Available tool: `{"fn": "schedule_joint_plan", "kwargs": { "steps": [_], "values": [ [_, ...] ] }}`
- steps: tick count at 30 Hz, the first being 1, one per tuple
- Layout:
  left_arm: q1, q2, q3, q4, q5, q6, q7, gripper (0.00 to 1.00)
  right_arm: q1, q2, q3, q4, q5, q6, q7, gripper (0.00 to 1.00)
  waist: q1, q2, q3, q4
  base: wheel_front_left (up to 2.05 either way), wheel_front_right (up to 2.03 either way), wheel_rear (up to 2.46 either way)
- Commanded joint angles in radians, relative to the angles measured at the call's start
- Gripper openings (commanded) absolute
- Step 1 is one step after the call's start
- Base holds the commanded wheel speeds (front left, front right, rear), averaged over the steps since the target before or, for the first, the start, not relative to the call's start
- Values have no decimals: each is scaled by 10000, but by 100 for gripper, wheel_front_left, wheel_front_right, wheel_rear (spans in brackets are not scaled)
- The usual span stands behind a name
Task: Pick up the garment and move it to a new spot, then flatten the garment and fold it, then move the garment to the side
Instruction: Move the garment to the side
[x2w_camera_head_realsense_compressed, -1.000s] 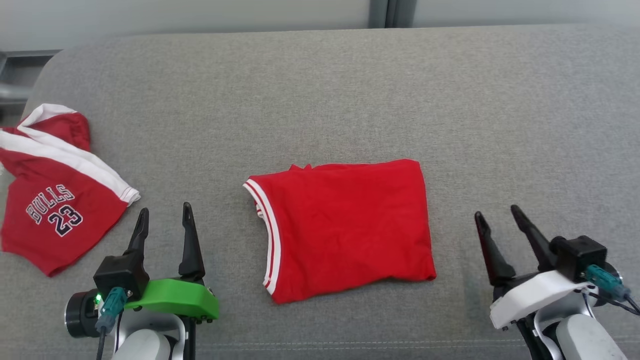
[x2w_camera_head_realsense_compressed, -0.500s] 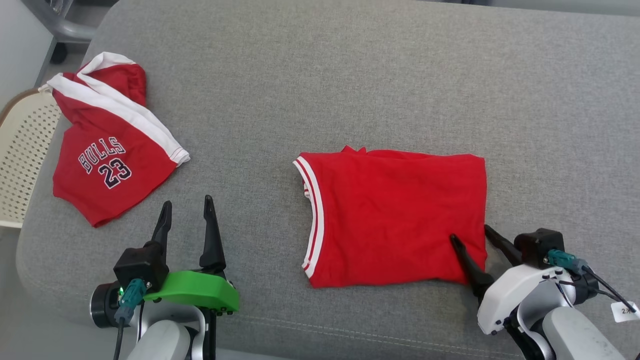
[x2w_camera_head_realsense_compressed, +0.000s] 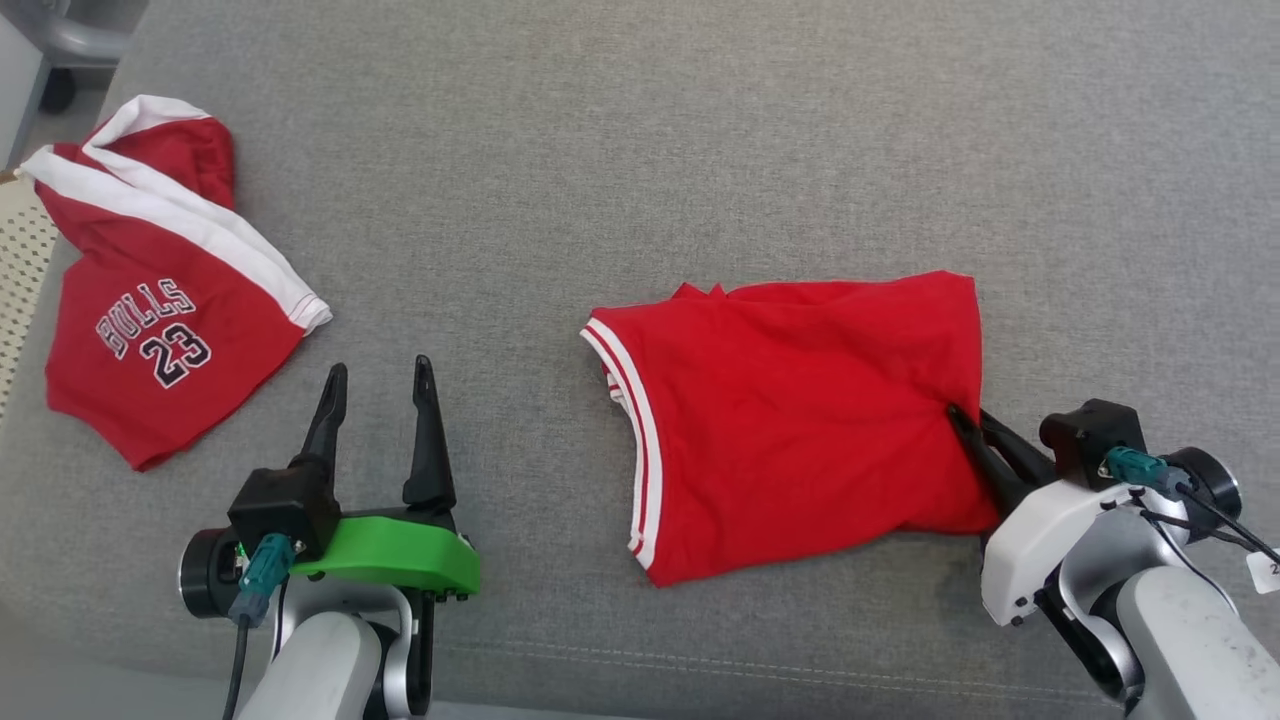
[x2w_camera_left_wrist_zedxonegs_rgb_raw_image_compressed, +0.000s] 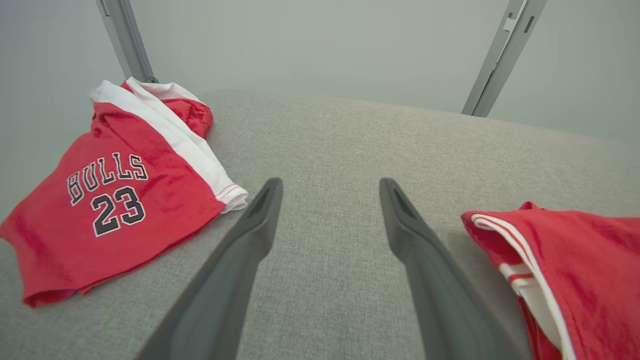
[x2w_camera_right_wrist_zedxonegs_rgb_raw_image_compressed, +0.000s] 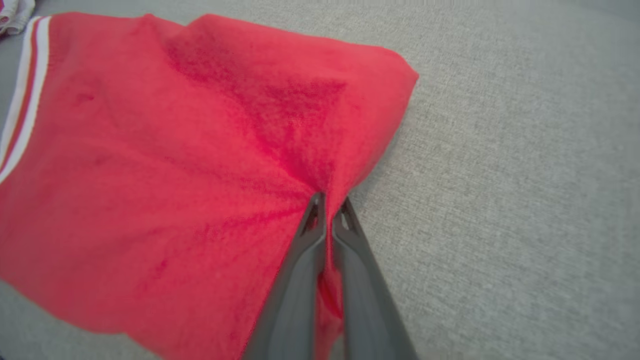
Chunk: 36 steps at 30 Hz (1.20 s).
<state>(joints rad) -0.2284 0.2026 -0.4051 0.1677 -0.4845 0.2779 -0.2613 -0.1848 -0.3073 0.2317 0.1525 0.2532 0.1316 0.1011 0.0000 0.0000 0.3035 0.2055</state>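
Note:
The folded red garment (x2w_camera_head_realsense_compressed: 790, 410) with white-striped trim lies in the middle of the grey cushion. My right gripper (x2w_camera_head_realsense_compressed: 962, 418) is shut on its right edge, and the cloth bunches up around the dark fingers (x2w_camera_right_wrist_zedxonegs_rgb_raw_image_compressed: 312, 235). In the right wrist view the red garment (x2w_camera_right_wrist_zedxonegs_rgb_raw_image_compressed: 165, 165) puckers toward the pinch of my right gripper (x2w_camera_right_wrist_zedxonegs_rgb_raw_image_compressed: 329, 199). My left gripper (x2w_camera_head_realsense_compressed: 378, 375) stands open over bare cushion, left of the garment, with nothing between its fingers. From the left wrist, my left gripper (x2w_camera_left_wrist_zedxonegs_rgb_raw_image_compressed: 330, 185) is spread wide, and the garment's trimmed edge (x2w_camera_left_wrist_zedxonegs_rgb_raw_image_compressed: 540, 280) lies to its right.
Red shorts (x2w_camera_head_realsense_compressed: 150, 310) with a white band and "BULLS 23" print lie crumpled at the cushion's left end, also as the shorts (x2w_camera_left_wrist_zedxonegs_rgb_raw_image_compressed: 115, 190) in the left wrist view. The grey cushion (x2w_camera_head_realsense_compressed: 640, 150) stretches bare behind. A perforated cream laundry basket edge (x2w_camera_head_realsense_compressed: 15, 280) shows at far left.
My right gripper moved onto the garment's right edge and closed on it, pulling the cloth into a pucker. The head camera shifted. The left arm kept its pose.

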Motion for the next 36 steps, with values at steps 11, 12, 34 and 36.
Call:
{"fn": "schedule_joint_plan", "kwargs": {
  "steps": [11, 12, 34, 36],
  "values": [
    [-750, 603, -57, -368, 549, -226, 246, 100, 153, -528, -585, -730, -1164, -18, -675, 0, 0, 0, 753, -2630, 0, 0, 0],
    [-822, 676, -73, -430, 603, -223, 318, 100, 144, -583, -676, -677, -1255, -20, -751, 0, 0, 0, 807, -2865, 0, 0, 0],
    [-2852, 1488, -933, -2142, 1717, -552, 2135, 100, -3988, -1602, -2224, 3910, -772, -18, -3430, 0, 0, 0, 2346, -4979, 0, 0, 0],
    [-2971, 1467, -1009, -2258, 1789, -560, 2185, 100, -4399, -1741, -2326, 4435, -655, -18, -3549, 0, 0, 0, 2480, -4890, 0, 0, 0]
  ]
}}
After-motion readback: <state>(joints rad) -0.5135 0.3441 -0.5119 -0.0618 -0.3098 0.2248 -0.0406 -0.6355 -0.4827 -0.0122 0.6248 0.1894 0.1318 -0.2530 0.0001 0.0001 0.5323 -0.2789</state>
